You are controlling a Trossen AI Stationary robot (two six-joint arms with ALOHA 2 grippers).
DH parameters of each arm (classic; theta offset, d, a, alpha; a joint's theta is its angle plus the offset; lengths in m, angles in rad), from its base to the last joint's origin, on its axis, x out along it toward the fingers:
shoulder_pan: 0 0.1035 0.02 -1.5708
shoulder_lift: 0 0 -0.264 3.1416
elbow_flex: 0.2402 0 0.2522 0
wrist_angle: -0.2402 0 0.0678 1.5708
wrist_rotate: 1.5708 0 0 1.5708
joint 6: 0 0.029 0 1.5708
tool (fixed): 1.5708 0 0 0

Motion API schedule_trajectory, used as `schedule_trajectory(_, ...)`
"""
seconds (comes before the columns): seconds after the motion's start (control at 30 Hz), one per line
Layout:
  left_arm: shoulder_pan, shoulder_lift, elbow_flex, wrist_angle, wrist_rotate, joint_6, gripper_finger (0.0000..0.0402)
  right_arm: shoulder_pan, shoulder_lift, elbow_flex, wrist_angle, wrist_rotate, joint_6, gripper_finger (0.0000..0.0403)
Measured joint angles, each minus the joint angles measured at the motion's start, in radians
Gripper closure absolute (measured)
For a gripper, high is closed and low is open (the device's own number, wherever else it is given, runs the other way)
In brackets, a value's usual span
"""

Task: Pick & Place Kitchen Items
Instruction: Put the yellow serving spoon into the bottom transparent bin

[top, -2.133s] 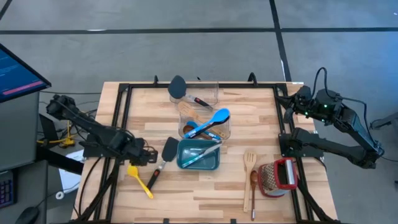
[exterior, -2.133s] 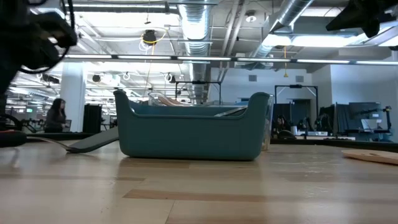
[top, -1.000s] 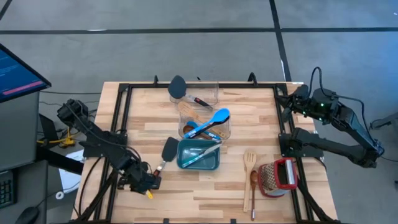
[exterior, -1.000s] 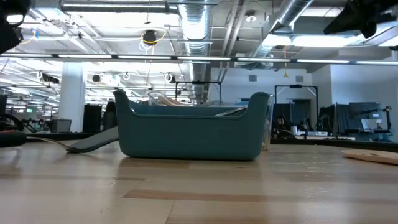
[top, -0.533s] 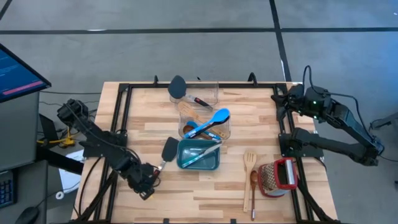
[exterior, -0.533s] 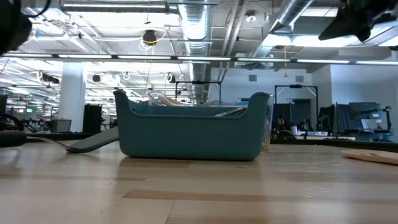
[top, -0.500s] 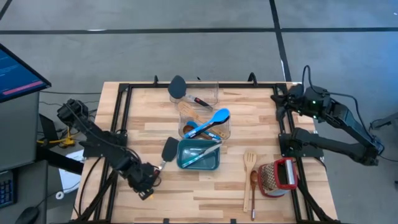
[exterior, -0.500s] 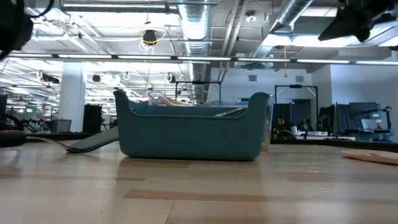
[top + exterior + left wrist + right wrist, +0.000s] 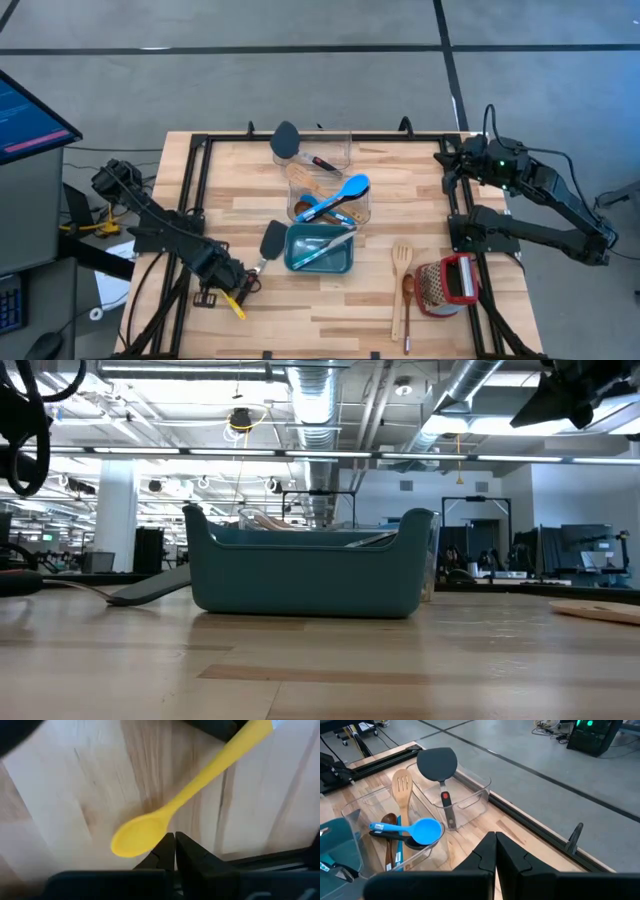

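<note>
Down at the near-left part of the tabletop (image 9: 420, 180), the left hand (image 9: 232, 284) is hanging low on its bent arm, fingers pressed together and holding nothing. Its closed tips are sitting just over the bowl of the yellow spoon (image 9: 165, 815), which is lying flat on the wood. Beside it, a black spatula (image 9: 268, 245) is resting against the teal bin (image 9: 320, 250), which is carrying a few utensils. Behind that, a clear container (image 9: 465, 802) is holding a blue spoon (image 9: 345, 190) and a wooden slotted spatula (image 9: 402, 787), and another behind it is holding a grey spatula. Meanwhile the right hand (image 9: 450, 165) is waiting raised at the far-right corner, its fingers also closed and empty. Two wooden utensils (image 9: 402, 285) are lying near the right edge beside a red and silver grater (image 9: 447, 284).
</note>
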Motion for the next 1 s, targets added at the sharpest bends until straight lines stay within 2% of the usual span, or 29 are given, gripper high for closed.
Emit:
schedule_trajectory(0.27, -0.025, 0.0, 0.024, 0.078, -0.026, 0.247, 0.04, 0.0, 0.001, 0.0, 0.0, 0.0, 0.0, 0.0403)
schedule_trajectory(0.43, -0.079, 0.001, 0.053, 0.082, -0.123, 0.481, 0.04, 0.0, 0.001, 0.0, 0.0, 0.0, 0.027, 0.0403)
schedule_trajectory(0.5, -0.098, 0.002, 0.048, 0.081, -0.155, 0.527, 0.04, 0.0, 0.001, 0.0, -0.001, 0.0, 0.056, 0.0403)
schedule_trajectory(0.77, -0.108, 0.002, 0.021, 0.128, -0.176, 0.469, 0.0396, 0.0, 0.001, 0.0, -0.037, 0.0, 0.079, 0.0403)
schedule_trajectory(1.0, -0.108, 0.002, 0.02, 0.227, -0.175, 0.47, 0.0351, 0.0, 0.001, 0.0, -0.055, 0.0, 0.079, 0.0403)
